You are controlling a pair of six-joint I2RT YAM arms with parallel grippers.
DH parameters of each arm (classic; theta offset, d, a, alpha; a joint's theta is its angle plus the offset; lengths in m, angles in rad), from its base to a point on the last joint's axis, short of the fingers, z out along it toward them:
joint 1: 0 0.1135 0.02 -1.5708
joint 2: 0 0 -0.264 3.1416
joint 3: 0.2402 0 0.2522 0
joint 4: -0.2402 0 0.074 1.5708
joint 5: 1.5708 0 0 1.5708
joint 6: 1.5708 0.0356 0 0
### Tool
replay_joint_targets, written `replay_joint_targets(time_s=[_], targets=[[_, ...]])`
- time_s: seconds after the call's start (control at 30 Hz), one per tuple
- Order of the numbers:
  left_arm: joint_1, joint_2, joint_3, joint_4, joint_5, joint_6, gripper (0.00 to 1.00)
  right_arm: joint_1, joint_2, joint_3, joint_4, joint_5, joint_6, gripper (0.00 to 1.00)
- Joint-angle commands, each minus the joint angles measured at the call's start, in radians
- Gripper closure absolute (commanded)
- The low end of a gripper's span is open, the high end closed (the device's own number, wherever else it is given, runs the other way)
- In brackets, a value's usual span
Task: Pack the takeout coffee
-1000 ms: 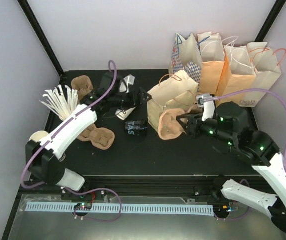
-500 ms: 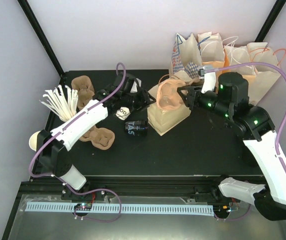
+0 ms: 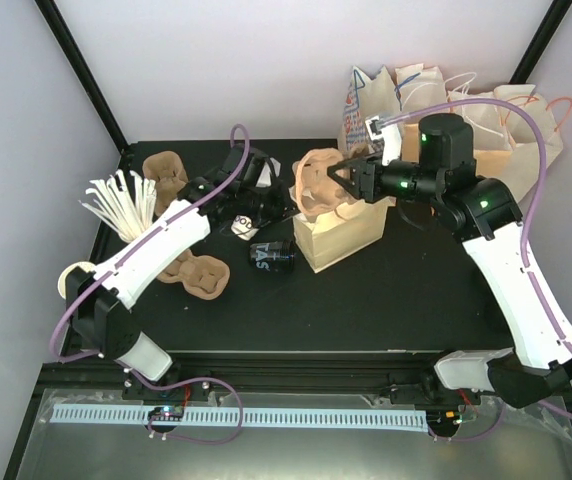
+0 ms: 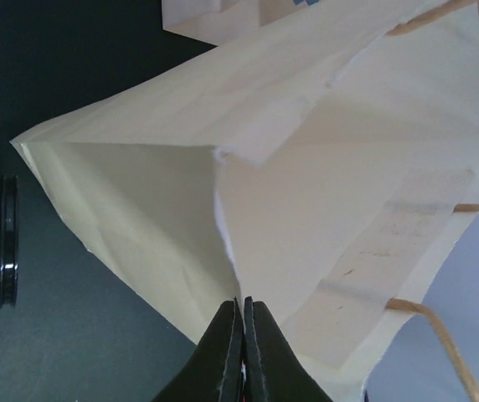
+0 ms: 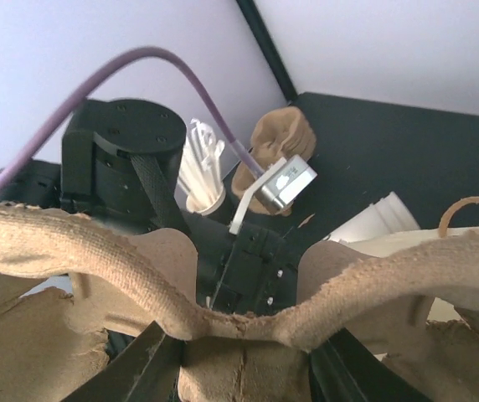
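High overview; two close wrist views

Pulp carrier (image 5: 55, 243) in right gripper (image 5: 244, 368) — straws (image 5: 206, 159) behind.

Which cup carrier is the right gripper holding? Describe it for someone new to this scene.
Find the open paper bag standing mid-table. The brown pulp carrier is over its mouth, in the right gripper. The other carriers lie on the table's left side.

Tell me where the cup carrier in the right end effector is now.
In the top view, the cup carrier hangs slightly right of centre, held by the right end effector just above the open cream paper bag.
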State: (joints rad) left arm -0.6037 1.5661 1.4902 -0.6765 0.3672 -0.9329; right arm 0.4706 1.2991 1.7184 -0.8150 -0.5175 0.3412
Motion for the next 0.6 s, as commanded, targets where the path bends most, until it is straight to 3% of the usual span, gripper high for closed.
replay_joint_targets(time_s=[0.0, 0.27, 0.57], targets=[[-0.005, -0.070, 0.047, -0.088, 0.049, 0.059, 0.98, -0.003, -0.011, -0.029, 0.041, -0.118, 0.022, 0.65], [-0.005, -0.145, -0.016, -0.149, 0.136, 0.075, 0.99, -0.002, -0.018, -0.134, 0.106, -0.214, 0.049, 0.65], [-0.004, -0.205, -0.142, 0.001, 0.245, -0.077, 0.98, -0.002, -0.084, -0.196, 0.158, -0.254, 0.124, 0.65]])
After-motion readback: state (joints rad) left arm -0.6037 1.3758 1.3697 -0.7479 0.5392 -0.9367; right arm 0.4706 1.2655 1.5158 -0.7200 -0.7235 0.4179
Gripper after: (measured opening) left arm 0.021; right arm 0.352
